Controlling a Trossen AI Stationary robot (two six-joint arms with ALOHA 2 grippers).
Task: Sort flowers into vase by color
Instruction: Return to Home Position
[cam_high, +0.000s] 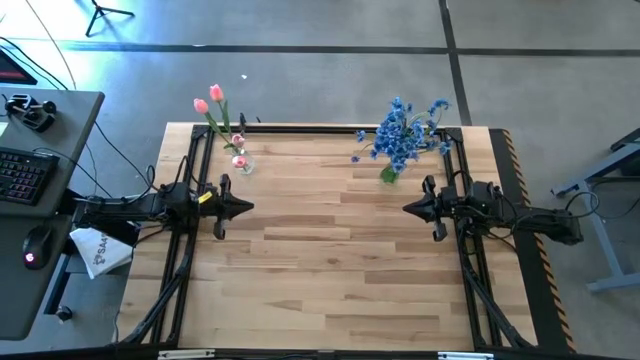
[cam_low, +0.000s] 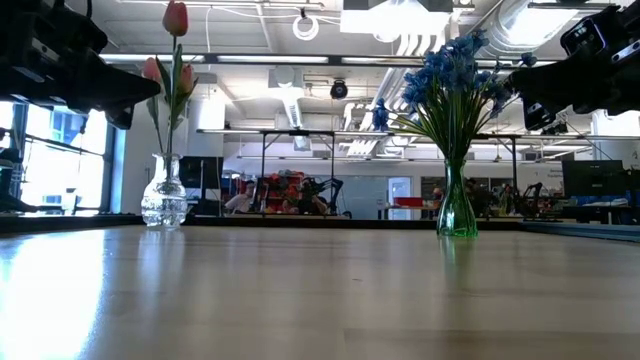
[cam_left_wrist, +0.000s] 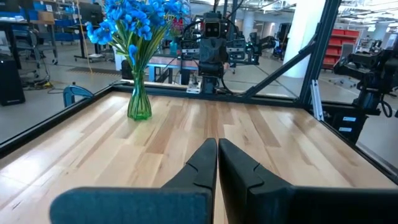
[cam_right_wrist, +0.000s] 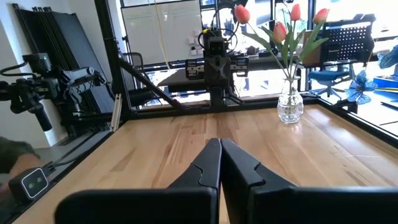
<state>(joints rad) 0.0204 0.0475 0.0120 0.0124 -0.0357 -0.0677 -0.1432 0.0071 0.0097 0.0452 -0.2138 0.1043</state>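
Looks sorted already: pink tulips (cam_high: 215, 100) in the clear vase (cam_high: 243, 163) near the far left corner of the table (cam_high: 330, 280), blue flowers (cam_high: 405, 135) in the green vase (cam_high: 389, 174) near the far right corner, both vases upright and well apart. No loose stem to see on the wood. Left gripper (cam_high: 245, 208) above the left side of the table, pointing inward, fingers pressed together and holding nothing. Right gripper (cam_high: 408, 208) opposite, above the right side, likewise closed and empty. Seems to leave only the retreat to the rest pose. Little risk from here, but some. Clear vase near the left gripper, toward the far edge; green vase near the right gripper in the same way, with the blue bunch spreading wide on that side. Danger of brushing stems or blossoms and tipping a vase, in case of a wide swing toward the far edge. Both vases probably top-heavy, with tall flowers on a narrow base. Green vase probably the more exposed, because of the broad bunch leaning out. Also possible: catching a stem with an arm link and dragging it out of its vase. Safer to pull back straight and slowly, away from the far edge.
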